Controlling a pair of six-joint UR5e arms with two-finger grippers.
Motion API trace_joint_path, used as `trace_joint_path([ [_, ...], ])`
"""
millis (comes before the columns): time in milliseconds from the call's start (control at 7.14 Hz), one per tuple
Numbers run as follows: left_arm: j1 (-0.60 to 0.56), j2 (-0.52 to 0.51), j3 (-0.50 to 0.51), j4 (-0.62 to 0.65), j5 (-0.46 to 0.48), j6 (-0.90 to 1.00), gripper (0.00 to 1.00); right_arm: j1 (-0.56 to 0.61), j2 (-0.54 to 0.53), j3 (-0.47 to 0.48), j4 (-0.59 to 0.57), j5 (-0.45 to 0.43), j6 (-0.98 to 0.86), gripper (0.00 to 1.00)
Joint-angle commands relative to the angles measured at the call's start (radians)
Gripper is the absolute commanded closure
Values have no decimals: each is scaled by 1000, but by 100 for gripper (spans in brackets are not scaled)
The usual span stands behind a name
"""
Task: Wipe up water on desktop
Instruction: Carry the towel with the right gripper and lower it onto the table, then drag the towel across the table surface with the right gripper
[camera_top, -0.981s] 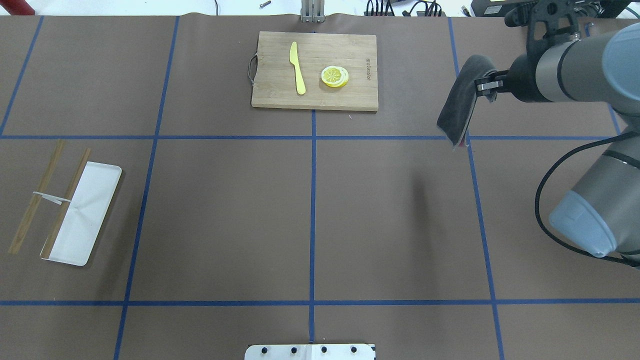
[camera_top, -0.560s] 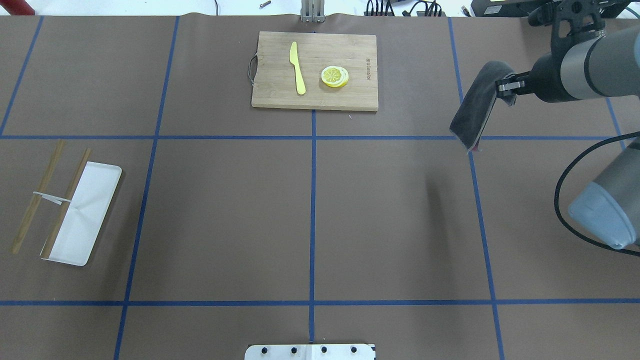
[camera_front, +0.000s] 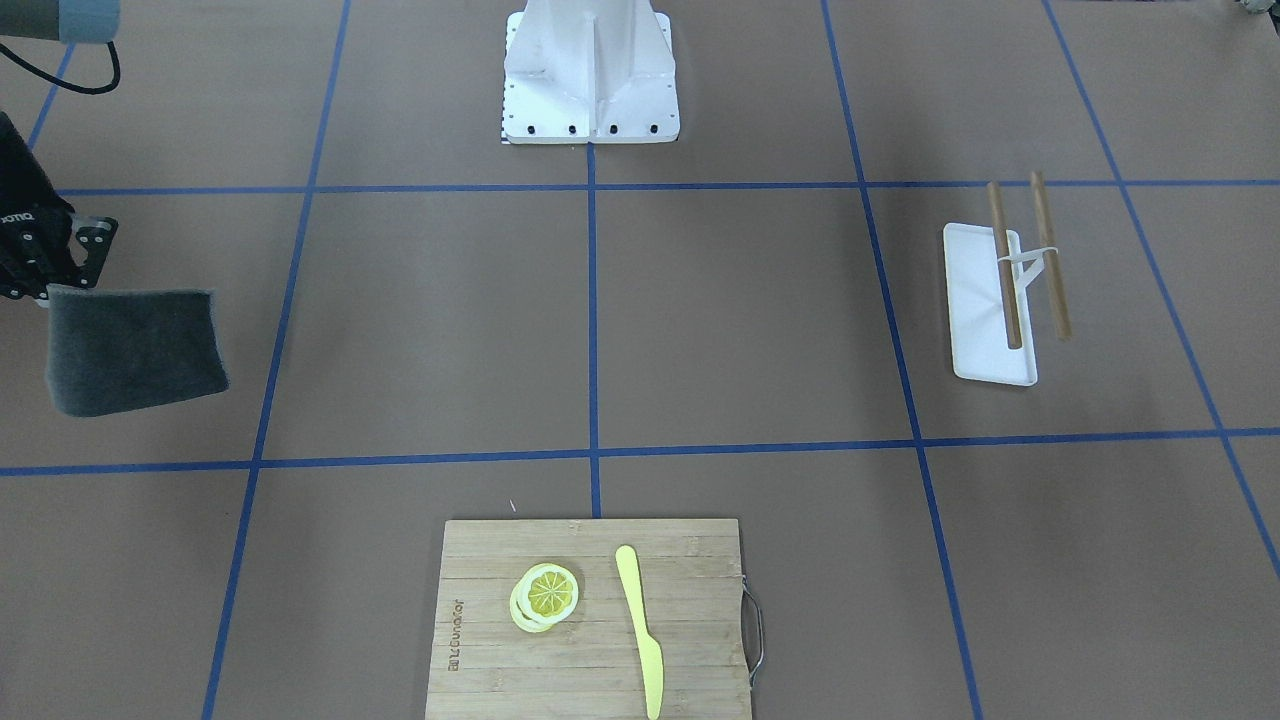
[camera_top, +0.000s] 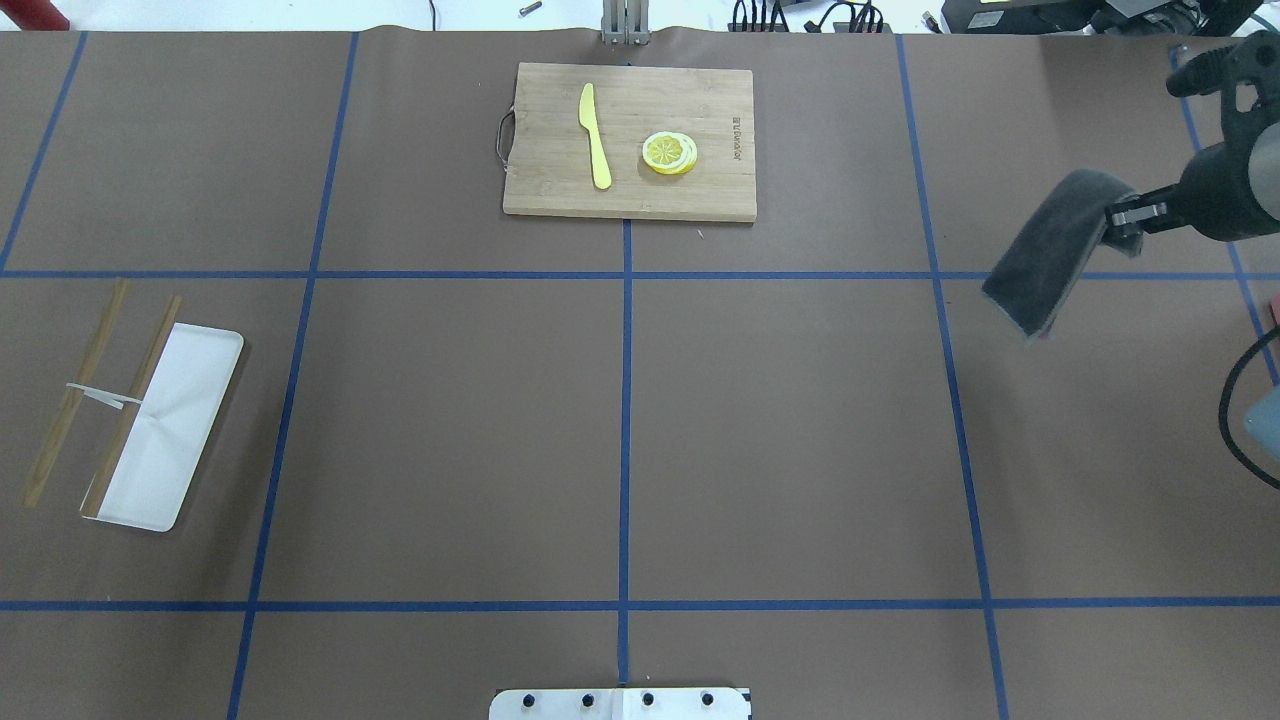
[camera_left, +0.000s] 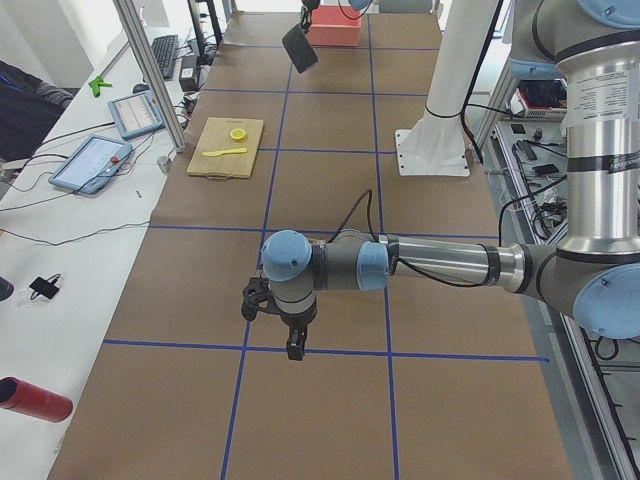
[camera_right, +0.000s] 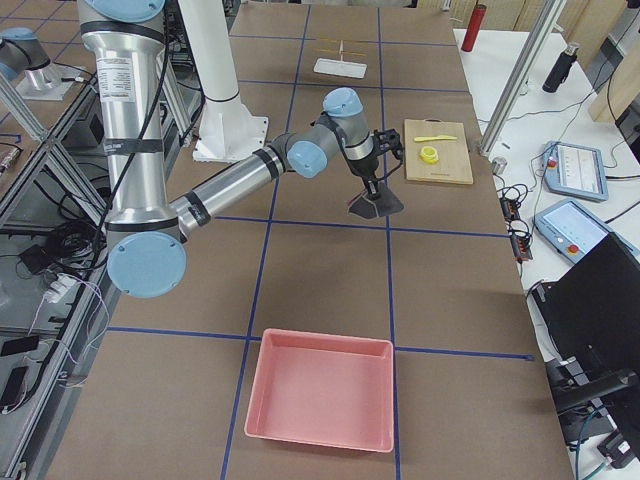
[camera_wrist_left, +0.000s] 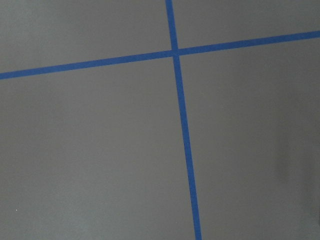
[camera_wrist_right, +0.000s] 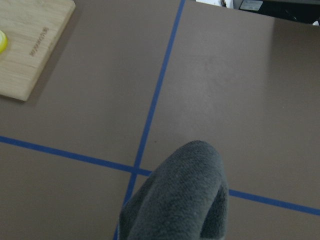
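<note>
The desktop (camera_top: 450, 420) is a matte brown surface crossed by blue tape lines; I see no water on it. My right gripper (camera_top: 1120, 215) is shut on the upper edge of a dark grey cloth (camera_top: 1050, 265), which hangs in the air above the right part of the desktop. The gripper (camera_front: 55, 282) and cloth (camera_front: 130, 345) also show at the left edge of the front-facing view, and the cloth fills the bottom of the right wrist view (camera_wrist_right: 180, 200). My left gripper (camera_left: 291, 345) shows only in the exterior left view, low over the desktop; it is open.
A bamboo cutting board (camera_top: 700, 195) with a yellow knife (camera_top: 596, 135) and lemon slices (camera_top: 669, 152) lies at the far middle. A white tray (camera_top: 190, 400) with a pair of wooden bars lies at the left. A pink bin (camera_right: 320, 400) stands at the right end.
My right gripper has carried the hanging cloth to the right and a little nearer to the robot's side. Nothing else on the desktop has moved.
</note>
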Motion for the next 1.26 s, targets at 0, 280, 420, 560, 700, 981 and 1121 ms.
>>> trace_joint_path([
  [0,-5,-2,5,3,0,0,1,14,-202,-9,-1,-1,-104,100],
  [280,-5,0,2,3,-2,-2,1,14,-271,-84,-2,-97,-244,100],
  [420,-5,0,2,3,-2,-2,1,4,-237,-171,1,-180,-254,100],
  [560,-7,4,1,1,-2,-2,1,-5,-162,-234,1,-181,-248,100],
  [700,-7,14,-3,-2,-2,-2,1,-40,-94,-257,-1,-176,-234,100],
  [981,-9,15,-3,-3,0,0,1,-176,60,-320,-2,-178,7,100],
  [1121,-9,15,-3,-3,0,0,1,-250,142,-333,-2,-179,121,100],
])
